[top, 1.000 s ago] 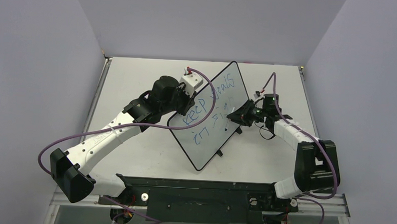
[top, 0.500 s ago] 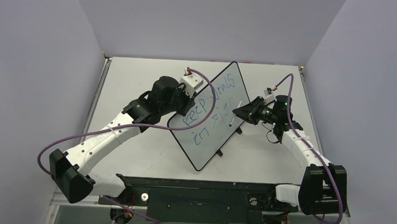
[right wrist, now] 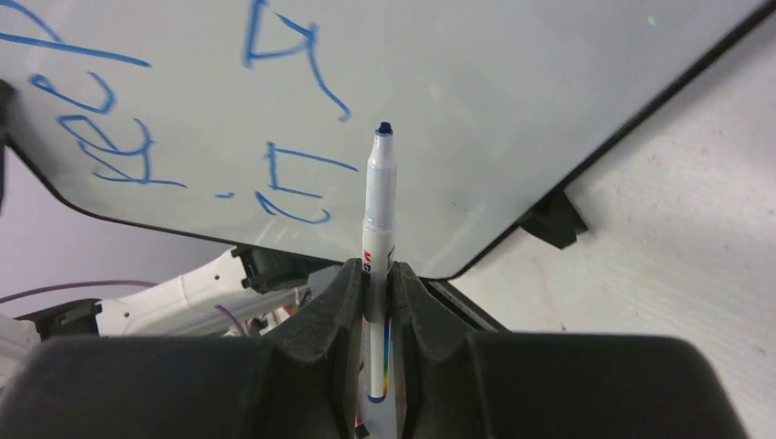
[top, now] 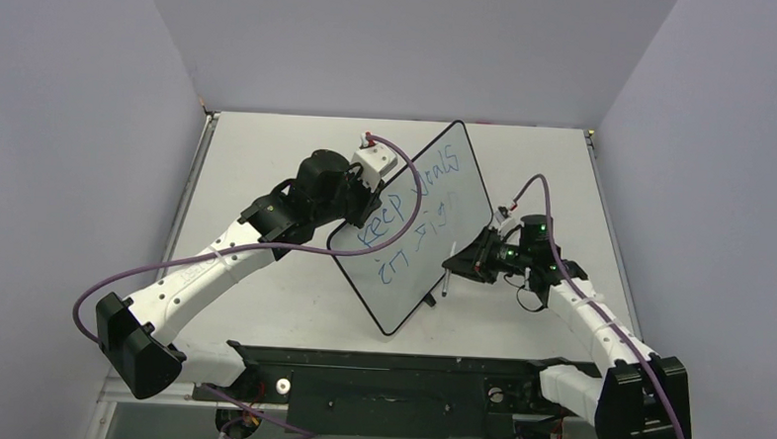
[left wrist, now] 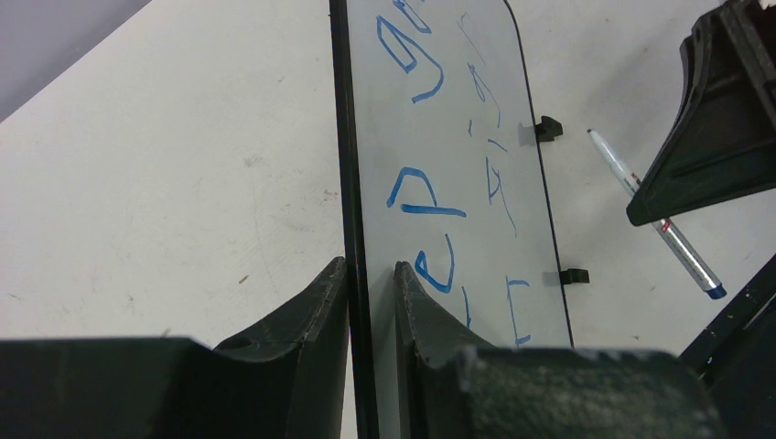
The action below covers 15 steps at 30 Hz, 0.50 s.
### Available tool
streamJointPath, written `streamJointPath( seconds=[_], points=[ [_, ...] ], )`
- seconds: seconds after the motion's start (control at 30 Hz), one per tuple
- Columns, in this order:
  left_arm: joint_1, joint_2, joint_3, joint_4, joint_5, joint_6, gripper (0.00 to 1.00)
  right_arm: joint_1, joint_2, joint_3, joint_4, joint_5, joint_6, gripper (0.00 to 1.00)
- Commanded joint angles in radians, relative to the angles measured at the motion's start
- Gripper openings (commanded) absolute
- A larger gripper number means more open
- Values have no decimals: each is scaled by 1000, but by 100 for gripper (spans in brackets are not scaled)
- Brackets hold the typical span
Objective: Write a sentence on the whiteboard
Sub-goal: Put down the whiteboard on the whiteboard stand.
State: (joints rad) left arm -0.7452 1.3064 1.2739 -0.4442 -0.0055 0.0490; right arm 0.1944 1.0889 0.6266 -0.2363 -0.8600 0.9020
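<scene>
The whiteboard (top: pixel 406 295) stands on edge across the middle of the table, tilted. Blue lettering, the sentence (top: pixel 410 206), runs over it in two uneven lines and also shows in the wrist views (left wrist: pixel 425 210) (right wrist: pixel 110 146). My left gripper (left wrist: pixel 371 267) is shut on the whiteboard's black rim, one finger on each face. My right gripper (right wrist: pixel 377 267) is shut on a white marker (right wrist: pixel 379 201) with a blue tip. The marker (top: pixel 446 276) hangs off the board's near right edge, its tip clear of the surface.
Two black clip feet (left wrist: pixel 547 128) (left wrist: pixel 574 274) stick out from the board's long edge onto the table. A black rail (top: pixel 397 378) with the arm bases runs along the near edge. Purple cables loop from both arms. Grey walls close in three sides.
My right gripper has drawn the marker off the board's face and down toward the near edge. The left arm and the board have not moved.
</scene>
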Motion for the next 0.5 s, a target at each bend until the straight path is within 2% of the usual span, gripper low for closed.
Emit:
streamJointPath(
  seconds=[0.0,0.07,0.1,0.13,0.17,0.2,0.23,0.27,0.3,0.33,0.37,0.47],
  points=[
    [-31,-1,-25,-103,61,32,0,-10,-16,-76,188,-70,119,0],
    [-31,1,-24,-103,59,30,0,-60,-46,-107,411,-73,292,0],
    [-30,1,-25,-103,61,30,0,-76,-50,-118,604,-69,423,0],
    [-30,1,-25,-102,62,29,0,-80,-42,-113,766,-76,485,0],
    [-30,1,-25,-102,65,29,0,-83,-8,-103,862,-79,613,0],
    [-30,-2,-25,-100,67,28,0,-87,14,-102,1084,-73,687,0],
    [-30,-5,-26,-100,68,28,0,-97,70,-110,1201,-64,861,0],
    [-30,-7,-27,-99,69,28,0,-104,118,-115,1455,-30,1044,0],
    [-30,-10,-28,-99,70,28,0,-121,187,-129,1583,-5,1136,0],
    [-31,-13,-29,-97,69,28,0,-129,233,-138,1784,35,1292,0],
    [-30,-18,-29,-96,68,28,0,-142,289,-140,1817,44,1324,0],
    [-30,-26,-34,-93,64,27,0,-168,326,-156,1849,81,1355,0]
  ],
)
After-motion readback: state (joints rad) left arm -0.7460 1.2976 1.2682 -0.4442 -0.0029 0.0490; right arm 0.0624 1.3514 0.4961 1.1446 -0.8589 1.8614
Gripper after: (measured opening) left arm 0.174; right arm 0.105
